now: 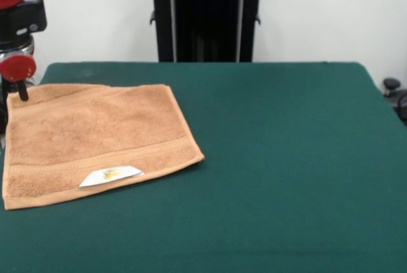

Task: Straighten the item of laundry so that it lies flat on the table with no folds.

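The item of laundry (95, 139) is an orange-tan terry towel spread on the left part of the dark green table (286, 158). It looks mostly flat, with a border band along its near edge and a white label (111, 175) with a yellow mark lying on that band. My gripper (16, 85) hangs at the far left edge of the front view, over the towel's far left corner, partly cut off by the frame. Its red and black wrist rises above it.
A black stand (206, 25) rises behind the table's far edge at centre. A small black object (394, 91) sits beyond the table's right edge. Green cloth stretches to the right of the towel.
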Tool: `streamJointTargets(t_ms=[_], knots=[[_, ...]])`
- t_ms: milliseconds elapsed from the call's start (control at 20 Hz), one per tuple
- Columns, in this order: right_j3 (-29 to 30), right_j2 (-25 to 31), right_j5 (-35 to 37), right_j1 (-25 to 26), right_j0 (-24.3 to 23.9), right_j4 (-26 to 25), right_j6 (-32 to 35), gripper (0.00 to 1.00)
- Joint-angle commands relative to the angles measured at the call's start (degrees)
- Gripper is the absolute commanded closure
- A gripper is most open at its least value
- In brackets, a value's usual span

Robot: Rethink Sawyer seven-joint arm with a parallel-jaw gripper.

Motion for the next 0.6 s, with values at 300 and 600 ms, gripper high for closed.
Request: streamJointTargets(t_ms=[300,600], knots=[[9.3,20.6,9.2,0.1,-15.9,-0.1,-32.3,1.00],[10.7,21.7,8.3,-0.2,-15.9,-1.2,-30.2,1.00]])
